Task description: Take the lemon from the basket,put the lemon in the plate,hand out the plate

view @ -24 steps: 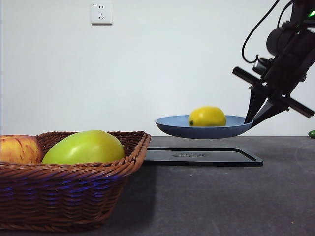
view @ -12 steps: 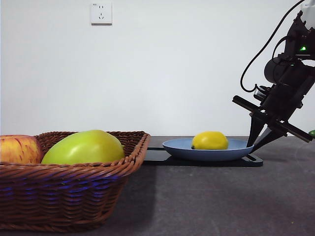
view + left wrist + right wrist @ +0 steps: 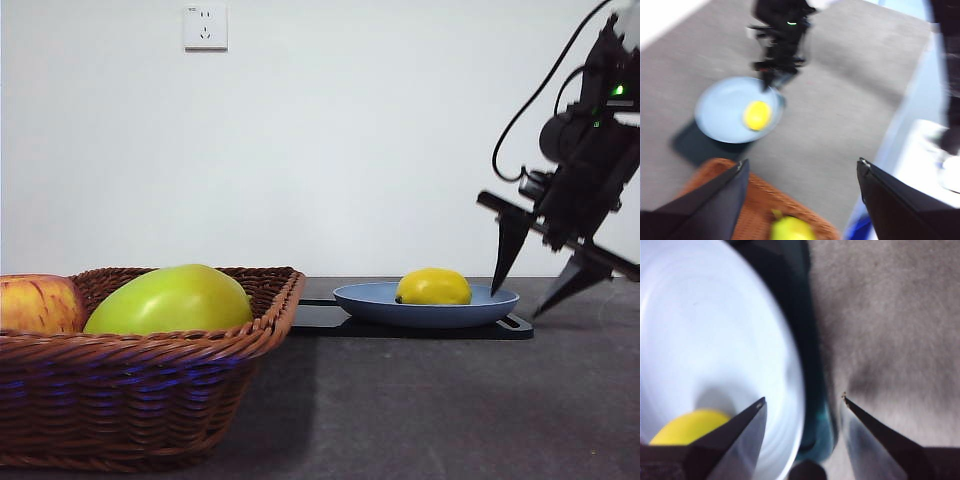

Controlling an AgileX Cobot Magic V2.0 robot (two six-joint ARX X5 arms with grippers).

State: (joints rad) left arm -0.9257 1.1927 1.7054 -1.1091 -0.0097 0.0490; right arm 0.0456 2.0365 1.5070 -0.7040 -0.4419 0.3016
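The blue plate (image 3: 425, 305) rests on the black tray (image 3: 410, 326) with the yellow lemon (image 3: 433, 287) lying in it. My right gripper (image 3: 518, 302) stands open at the plate's right rim, one jaw over the rim and one outside it. The right wrist view shows the plate (image 3: 715, 340) and lemon (image 3: 687, 427), with the rim between the spread jaws of the right gripper (image 3: 802, 398). My left gripper (image 3: 802, 162) hangs open and empty high above the basket (image 3: 765, 210), looking down on the plate (image 3: 725, 115) and lemon (image 3: 757, 115).
The wicker basket (image 3: 150, 370) fills the near left and holds a large green fruit (image 3: 170, 300) and a red-yellow apple (image 3: 35, 305). Dark table surface (image 3: 450, 400) lies in front of the tray. A wall socket (image 3: 206, 27) is on the back wall.
The plate with the lemon came down from the air onto the black tray. My right gripper then opened and let go of the rim.
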